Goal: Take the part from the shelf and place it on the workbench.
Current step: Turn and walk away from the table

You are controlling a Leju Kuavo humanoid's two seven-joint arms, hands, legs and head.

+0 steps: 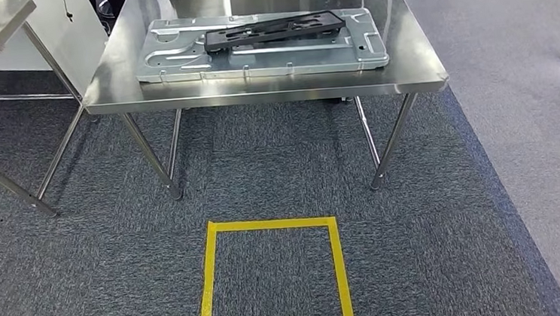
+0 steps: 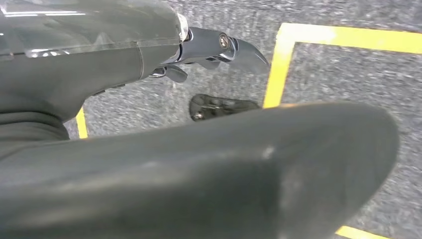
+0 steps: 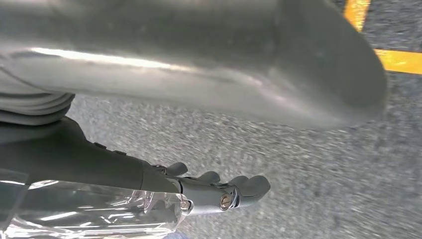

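Here one black part (image 1: 274,31) lies on one metal panel (image 1: 178,56), on one workbench (image 1: 412,57).

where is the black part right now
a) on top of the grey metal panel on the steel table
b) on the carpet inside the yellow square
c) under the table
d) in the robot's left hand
a, in the head view the black part lies across the grey metal panel, which rests on the steel table.

Head view bright, even, sharp; overhead light glares on steel surface (image 1: 264,87), soft shadows on carpet (image 1: 262,167) beneath. Both wrist views motion-blurred, near parts out of focus, streaky highlights.
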